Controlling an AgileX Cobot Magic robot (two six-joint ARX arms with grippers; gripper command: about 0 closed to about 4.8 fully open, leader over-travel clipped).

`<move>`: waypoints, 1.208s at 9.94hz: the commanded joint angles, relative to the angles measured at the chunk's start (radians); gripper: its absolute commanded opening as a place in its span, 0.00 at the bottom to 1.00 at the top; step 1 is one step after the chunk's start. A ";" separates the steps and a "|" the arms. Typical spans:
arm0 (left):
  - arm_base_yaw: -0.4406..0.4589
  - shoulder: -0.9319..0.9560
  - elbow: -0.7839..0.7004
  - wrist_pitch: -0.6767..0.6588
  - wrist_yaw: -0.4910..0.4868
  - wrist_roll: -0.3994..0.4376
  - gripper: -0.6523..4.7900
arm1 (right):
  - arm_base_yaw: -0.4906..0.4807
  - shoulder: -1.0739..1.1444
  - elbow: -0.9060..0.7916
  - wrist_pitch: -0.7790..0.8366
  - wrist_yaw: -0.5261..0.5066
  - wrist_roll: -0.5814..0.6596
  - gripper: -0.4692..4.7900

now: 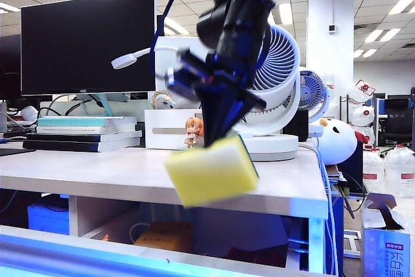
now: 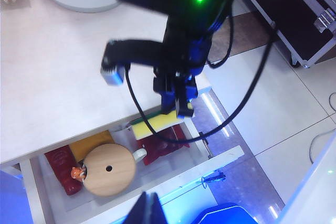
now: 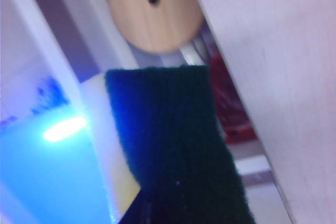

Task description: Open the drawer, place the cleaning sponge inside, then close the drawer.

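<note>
The cleaning sponge [image 1: 211, 172], a yellow block with a dark green layer, hangs tilted in front of the desk's front edge. My right gripper [image 1: 220, 128] points down and is shut on its upper end. In the left wrist view the sponge [image 2: 157, 124] hangs over the open drawer [image 2: 210, 163], with the right gripper [image 2: 176, 106] shut on it. The right wrist view shows the sponge's green face [image 3: 163, 129] filling the middle, with the drawer's white front [image 3: 31, 40] beyond. A blue-lit surface with a bright glare shows at the lower left. My left gripper [image 2: 149, 209] hovers above the drawer's front, shut and empty.
Inside the drawer lie a round wooden lid [image 2: 109, 170], red packets [image 2: 63, 174] and a yellow item [image 2: 92, 145]. On the desk stand a monitor [image 1: 87, 40], stacked books [image 1: 84, 131], a white box [image 1: 165, 129], a figurine [image 1: 192, 131] and a white fan [image 1: 275, 69].
</note>
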 commanded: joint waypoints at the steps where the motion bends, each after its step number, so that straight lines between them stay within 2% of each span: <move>1: 0.000 -0.002 0.005 0.013 0.004 0.003 0.11 | 0.003 0.094 0.002 -0.019 0.048 -0.010 0.09; 6: 0.000 -0.002 0.005 0.032 0.005 0.003 0.11 | 0.006 0.169 -0.047 0.027 0.149 -0.043 0.09; 7: 0.000 -0.002 0.005 0.038 0.004 0.003 0.11 | 0.007 0.169 -0.048 0.006 0.149 -0.052 0.21; 8: 0.000 -0.002 0.005 0.051 0.004 0.003 0.11 | 0.006 0.169 -0.047 -0.002 0.139 -0.062 0.63; 11: 0.000 -0.002 0.005 0.050 0.004 0.003 0.11 | 0.008 0.158 -0.043 -0.031 0.123 -0.060 0.56; 12: 0.000 -0.002 0.005 0.050 0.004 0.003 0.11 | 0.011 0.134 -0.043 -0.023 0.106 -0.032 0.08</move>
